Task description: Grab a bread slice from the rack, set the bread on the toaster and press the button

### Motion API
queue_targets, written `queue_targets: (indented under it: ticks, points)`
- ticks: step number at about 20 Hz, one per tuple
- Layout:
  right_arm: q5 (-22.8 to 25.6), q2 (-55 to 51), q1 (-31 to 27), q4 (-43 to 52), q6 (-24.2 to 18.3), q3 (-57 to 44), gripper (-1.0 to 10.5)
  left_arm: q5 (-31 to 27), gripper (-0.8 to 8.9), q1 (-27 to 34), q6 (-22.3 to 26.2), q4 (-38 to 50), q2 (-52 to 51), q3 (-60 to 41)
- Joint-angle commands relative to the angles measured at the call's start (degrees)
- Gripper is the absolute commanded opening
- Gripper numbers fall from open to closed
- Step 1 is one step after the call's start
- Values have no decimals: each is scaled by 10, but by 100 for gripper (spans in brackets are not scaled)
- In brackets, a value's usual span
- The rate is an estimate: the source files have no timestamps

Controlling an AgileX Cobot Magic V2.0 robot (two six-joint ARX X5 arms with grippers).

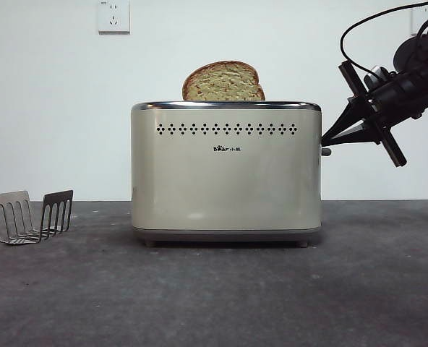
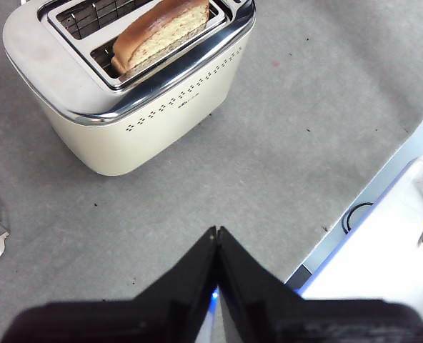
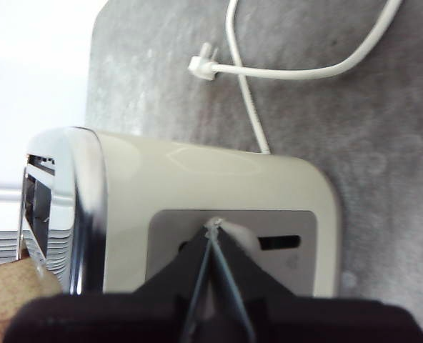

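- We see the slice of bread (image 1: 223,82) standing upright in a slot of the toaster (image 1: 226,173), its rounded top sticking up above the chrome rim.
- In the left wrist view the slice (image 2: 161,33) sits in the slot nearer the side with the row of holes, and the other slot beside it holds nothing but its wire guides.
- The toaster stands on the grey table (image 1: 214,296), about in the middle of the front view.
- The rack (image 1: 32,215) stands on the table well apart from the toaster, at the far side from the working arm, with no bread in it.
- Our right gripper (image 1: 324,139) reaches in from high on the side, its jaws clenched to a point with nothing between them.
- That point is at the toaster's end panel, right at the button (image 1: 326,152); in the right wrist view the tips (image 3: 214,224) rest against the grey panel beside the lever slot.
- Our left gripper (image 2: 216,232) hangs above the table away from the toaster, jaws pressed together and holding nothing.
- A white cord with a plug (image 3: 201,66) lies loose on the table behind the toaster.
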Motion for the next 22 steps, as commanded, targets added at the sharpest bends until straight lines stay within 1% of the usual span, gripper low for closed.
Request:
queue_targets:
  ticks: [1, 4, 7, 11, 15, 22]
  points:
    - [12, 20, 4, -12, -1, -3, -5, 0, -9, -1, -6, 1, -1, -3]
    - [17, 28, 4, -27, -14, -3, -5, 0, -9, -1, -6, 1, -1, -3]
    - [49, 36, 4, -51, -31, -3, -5, 0, -9, -1, -6, 1, -1, -3]
    - [62, 42, 4, -74, -54, -3, -5, 0, -9, -1, -6, 1, -1, -3]
    - [78, 43, 4, -72, -53, -3, -5, 0, -9, -1, -6, 1, -1, -3]
    - [79, 84, 9, -93, -54, -3, -5, 0, -9, -1, -6, 1, -1, -3]
